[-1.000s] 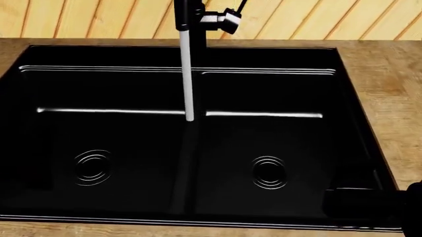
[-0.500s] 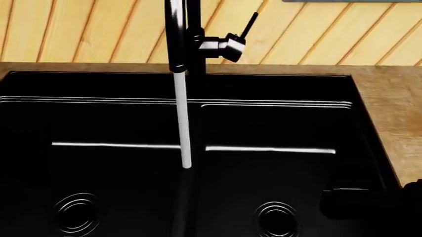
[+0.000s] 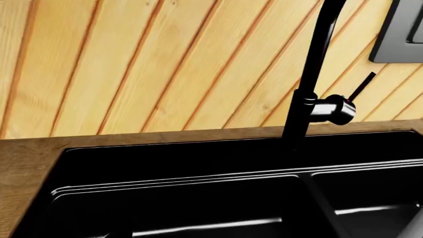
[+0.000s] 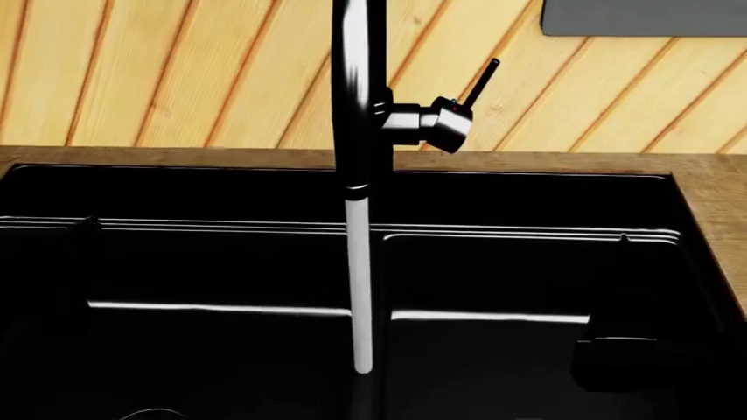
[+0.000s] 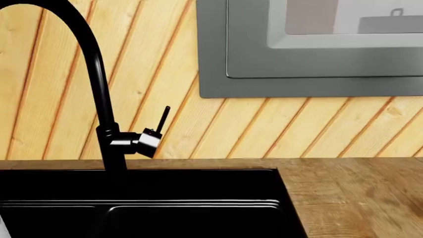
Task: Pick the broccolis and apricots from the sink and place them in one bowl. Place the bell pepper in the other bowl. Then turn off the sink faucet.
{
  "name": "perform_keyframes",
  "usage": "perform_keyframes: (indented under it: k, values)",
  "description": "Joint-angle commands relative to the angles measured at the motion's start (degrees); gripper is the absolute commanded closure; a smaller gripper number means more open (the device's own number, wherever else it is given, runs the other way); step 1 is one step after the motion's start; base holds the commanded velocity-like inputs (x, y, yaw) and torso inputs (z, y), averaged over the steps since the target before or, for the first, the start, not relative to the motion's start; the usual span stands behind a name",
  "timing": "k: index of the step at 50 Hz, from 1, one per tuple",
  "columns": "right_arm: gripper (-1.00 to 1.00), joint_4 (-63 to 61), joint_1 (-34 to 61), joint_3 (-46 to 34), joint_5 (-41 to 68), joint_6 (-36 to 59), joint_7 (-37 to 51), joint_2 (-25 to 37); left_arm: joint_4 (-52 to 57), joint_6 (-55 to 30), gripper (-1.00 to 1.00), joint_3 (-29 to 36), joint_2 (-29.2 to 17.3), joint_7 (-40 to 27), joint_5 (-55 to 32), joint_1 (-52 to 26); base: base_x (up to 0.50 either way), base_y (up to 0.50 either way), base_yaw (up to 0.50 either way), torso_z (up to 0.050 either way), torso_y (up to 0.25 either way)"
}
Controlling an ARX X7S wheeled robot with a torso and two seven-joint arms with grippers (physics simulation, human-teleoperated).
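Your head view sits low over the black double-basin sink (image 4: 175,188), set into the wooden counter (image 5: 357,193). The faucet (image 4: 357,96) stands at the back rim, centred over the divider; its lever handle (image 4: 481,80) tilts up and away to the right. A white water stream (image 4: 360,289) falls straight from the spout. A grey window frame (image 5: 310,74) hangs on the plank wall behind. A dark blocky shape at the head view's lower right may be your right hand; you cannot tell its grip. Left hand visible as a dark shape at the head view's left edge. No produce or bowls visible.
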Motion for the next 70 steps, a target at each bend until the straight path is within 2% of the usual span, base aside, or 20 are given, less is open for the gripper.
perform_keyframes:
  k: [1,17,23,24,27,32,36,42,55,58,62,70]
  values:
    - [-1.0,-0.1,-1.3,0.9,-0.7,-0.3,-0.6,-0.1,0.1,0.4,-1.0,-0.2,0.5,0.5,-0.2,-0.1,0.21,0.0,0.0,0.0,0.0]
    - [-1.0,0.7,1.3,0.0,1.2,1.4,0.7,-1.2,-0.4,1.9,-1.0,-1.0,0.4,1.5,0.5,0.8,0.11,0.0,0.0,0.0,0.001]
    - [-1.0,3.9,7.8,-3.6,1.6,5.2,0.8,-4.9,-0.7,2.2,-1.0,-0.9,0.6,1.7,1.1,1.4,0.0,0.0,0.0,0.0,0.0]
    - [-1.0,7.3,13.1,-6.5,1.0,8.6,0.0,-7.8,-1.3,2.2,-1.0,-0.9,0.6,2.1,1.3,1.5,0.0,0.0,0.0,0.0,0.0]
    - [-1.0,12.3,19.7,-9.8,0.1,12.3,-1.5,-11.9,-1.3,2.2,-1.0,-0.7,0.7,2.2,1.5,1.6,0.0,0.0,0.0,0.0,0.0]
    - [-1.0,25.9,31.9,-16.2,-5.6,17.3,-8.9,-20.8,-3.1,1.1,-1.0,0.4,2.3,2.6,2.7,0.2,0.0,0.0,0.0,0.0,0.0]
    - [-1.0,35.3,38.7,-19.3,-9.6,18.9,-14.5,-25.1,-4.1,0.3,-1.0,1.0,3.7,2.4,3.2,-1.3,0.0,0.0,0.0,0.0,0.0]
    - [-1.0,54.5,47.9,-24.8,-18.2,17.4,-26.9,-33.0,-4.4,0.5,-1.0,1.0,3.3,3.0,3.9,-0.8,0.0,0.0,0.0,0.0,0.0]
    - [-1.0,83.9,58.0,-30.8,-28.7,10.5,-41.0,-44.1,-6.9,0.5,-1.0,1.6,5.0,3.0,5.6,-1.6,0.0,0.0,0.0,0.0,0.0]
    - [-1.0,93.2,60.9,-32.2,-30.9,8.1,-46.5,-47.2,-7.3,0.2,-1.0,1.8,5.5,3.2,5.9,-2.6,0.0,0.0,0.0,0.0,0.0]
    - [-1.0,111.6,66.7,-34.1,-34.7,1.6,-55.2,-54.0,-9.9,-0.2,-1.0,1.9,6.1,4.0,6.0,-3.7,0.0,0.0,0.0,0.0,0.0]
    - [-1.0,113.1,66.2,-27.8,-41.2,1.2,-55.2,-55.6,-11.8,-0.5,-1.0,2.4,7.1,4.0,6.7,-4.4,0.0,0.0,0.0,0.0,0.0]
